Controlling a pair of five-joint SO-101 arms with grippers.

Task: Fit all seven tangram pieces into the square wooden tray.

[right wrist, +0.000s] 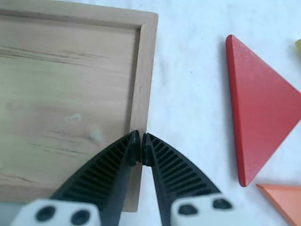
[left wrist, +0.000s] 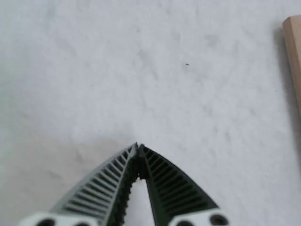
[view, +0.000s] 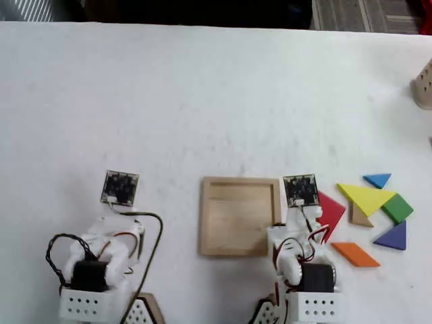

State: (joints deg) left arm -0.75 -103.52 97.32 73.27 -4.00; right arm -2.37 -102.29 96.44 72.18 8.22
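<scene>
Wooden tray (right wrist: pixel 143 70) edge near red triangle (right wrist: pixel 261 108), apart.

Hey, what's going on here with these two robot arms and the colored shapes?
Nothing is being handled at this moment. The left gripper is over bare table, and the right gripper is above the rim of the wooden tray. Both have their jaws shut on nothing. The red triangle, yellow triangle, blue triangle, green square, purple triangle, orange parallelogram and tan piece lie on the table beside the tray, by the right arm. None is in the tray yet.
</scene>
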